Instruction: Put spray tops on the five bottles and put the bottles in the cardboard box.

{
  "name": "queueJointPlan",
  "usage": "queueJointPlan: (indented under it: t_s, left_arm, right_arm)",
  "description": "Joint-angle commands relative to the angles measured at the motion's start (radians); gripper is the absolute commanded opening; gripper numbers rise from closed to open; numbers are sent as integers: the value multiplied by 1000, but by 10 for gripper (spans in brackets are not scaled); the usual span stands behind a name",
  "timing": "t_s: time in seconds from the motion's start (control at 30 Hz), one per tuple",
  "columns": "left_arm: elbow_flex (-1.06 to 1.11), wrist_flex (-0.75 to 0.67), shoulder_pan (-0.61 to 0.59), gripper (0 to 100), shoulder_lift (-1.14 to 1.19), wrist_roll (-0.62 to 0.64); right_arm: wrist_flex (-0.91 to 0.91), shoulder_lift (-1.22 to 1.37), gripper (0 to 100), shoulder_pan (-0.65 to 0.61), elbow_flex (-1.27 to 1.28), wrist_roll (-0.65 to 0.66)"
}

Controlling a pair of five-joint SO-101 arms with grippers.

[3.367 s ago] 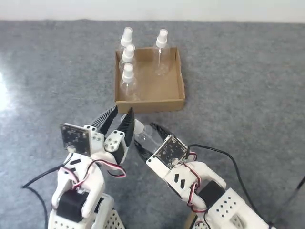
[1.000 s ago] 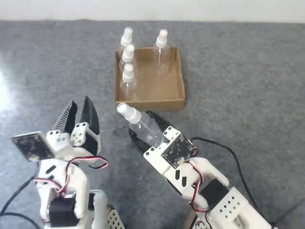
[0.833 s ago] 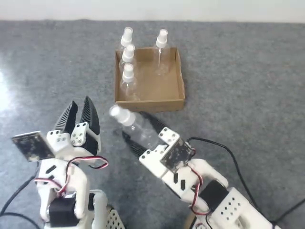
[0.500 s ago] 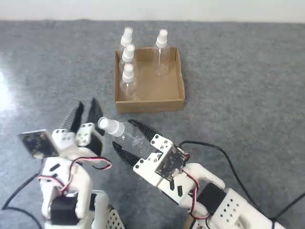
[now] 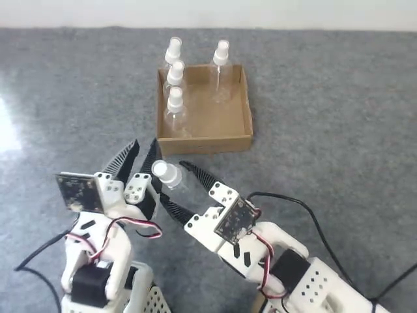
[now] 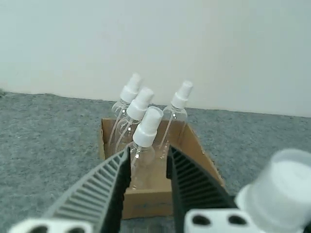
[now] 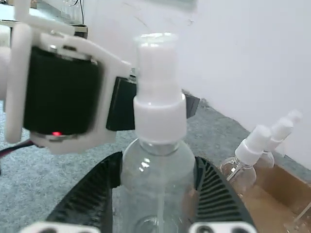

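My right gripper (image 5: 173,181) is shut on a clear bottle (image 7: 155,170) with a white spray top (image 5: 166,172) fitted. It holds the bottle tilted above the carpet, in front of the cardboard box (image 5: 205,141). The left gripper (image 5: 145,142) stands open and holds nothing, close beside that spray top (image 6: 282,189) on its left. In the left wrist view its fingers (image 6: 116,179) point at the box (image 6: 146,204). Several capped bottles (image 5: 176,107) stand upright in the box, most along its left side and one (image 5: 221,65) at the back right.
Grey carpet covers the table on all sides of the box. The box's right half has bare floor (image 5: 225,117). The left arm's body (image 7: 63,97) sits very close to the held bottle. A pale wall (image 6: 194,43) rises behind the box.
The right gripper swung the bottle left and up from in front of the box. The left gripper moved right until it came alongside the spray top.
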Motion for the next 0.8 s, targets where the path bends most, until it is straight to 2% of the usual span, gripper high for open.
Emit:
queueJointPlan:
  t_s: [0.0, 0.07, 0.77]
  left_arm:
    - [-5, -25, 61, 115, -17, -61]
    - [5, -23, 87, 115, -17, -98]
    - [18, -29, 94, 115, -17, -103]
  right_arm:
    - [-22, -18, 59, 22, -9, -8]
    - [-21, -16, 59, 33, -9, -8]
    - [-22, -16, 59, 33, 40, -9]
